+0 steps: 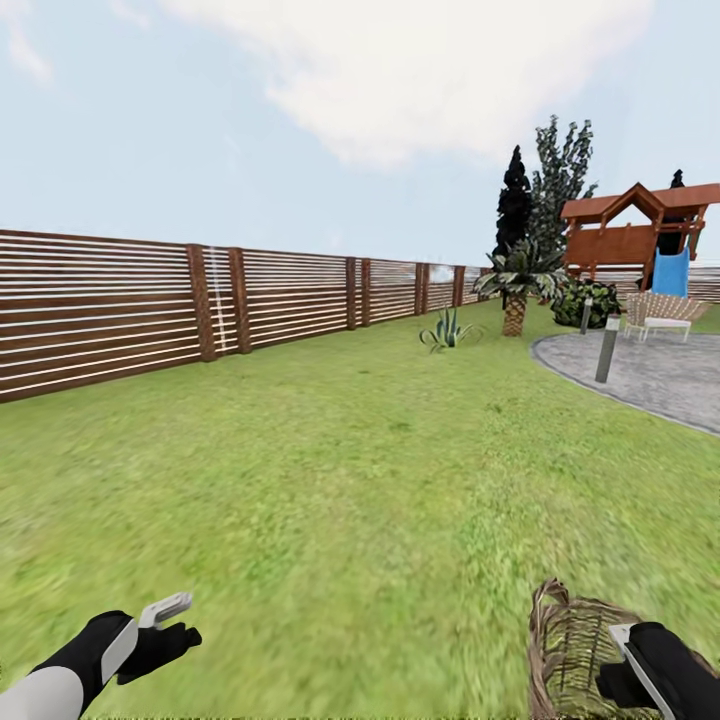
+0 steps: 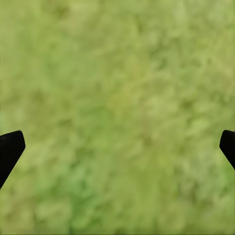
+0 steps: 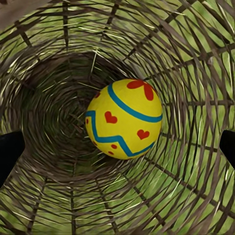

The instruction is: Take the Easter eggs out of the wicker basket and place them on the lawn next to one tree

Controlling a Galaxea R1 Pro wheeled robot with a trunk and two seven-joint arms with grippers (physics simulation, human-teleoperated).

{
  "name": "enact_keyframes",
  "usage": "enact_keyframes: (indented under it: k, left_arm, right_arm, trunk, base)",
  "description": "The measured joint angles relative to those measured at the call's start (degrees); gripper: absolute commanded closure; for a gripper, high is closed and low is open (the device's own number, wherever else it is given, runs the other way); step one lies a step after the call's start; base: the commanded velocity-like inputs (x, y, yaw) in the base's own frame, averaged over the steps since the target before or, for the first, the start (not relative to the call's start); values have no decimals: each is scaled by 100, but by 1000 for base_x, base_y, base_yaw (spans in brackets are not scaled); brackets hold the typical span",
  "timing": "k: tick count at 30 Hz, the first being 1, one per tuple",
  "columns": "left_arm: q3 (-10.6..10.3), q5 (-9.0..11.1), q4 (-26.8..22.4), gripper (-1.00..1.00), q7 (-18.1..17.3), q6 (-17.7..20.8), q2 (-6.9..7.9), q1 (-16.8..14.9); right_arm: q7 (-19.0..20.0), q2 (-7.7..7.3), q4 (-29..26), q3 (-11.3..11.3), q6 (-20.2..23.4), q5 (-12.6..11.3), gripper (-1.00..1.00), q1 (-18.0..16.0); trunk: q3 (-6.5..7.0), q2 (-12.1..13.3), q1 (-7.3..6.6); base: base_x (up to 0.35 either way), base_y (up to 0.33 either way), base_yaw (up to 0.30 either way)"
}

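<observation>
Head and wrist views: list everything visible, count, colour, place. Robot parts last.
Easter egg: 1 seen, yellow with blue bands and red marks, inside basket.
wicker basket: 1, brown, near right on lawn.
lawn: green, foreground.
fence: brown slats, left.
patio: grey, right.
palm: 1, short, far centre.
trees: dark, behind palm.
play tower: 1, red-brown, blue slide.
chair: 1, on patio.
left gripper: open, over grass.
right gripper: open, at basket mouth.
</observation>
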Motion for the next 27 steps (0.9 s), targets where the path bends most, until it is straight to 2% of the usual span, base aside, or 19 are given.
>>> enact_keyframes:
  k: [16, 27]
  left_arm:
    - [-1, 0, 0, -100, 0, 0, -2, 0]
    - [3, 0, 0, -100, 4, 0, -59, 0]
  right_arm:
    - [1, 2, 0, 0, 0, 0, -100, 0]
    - [3, 2, 0, 0, 0, 0, -100, 0]
  trunk:
    - [-355, -22, 41]
    - [-599, -37, 70]
  base:
    - [0, 0, 0]
    - [0, 0, 0]
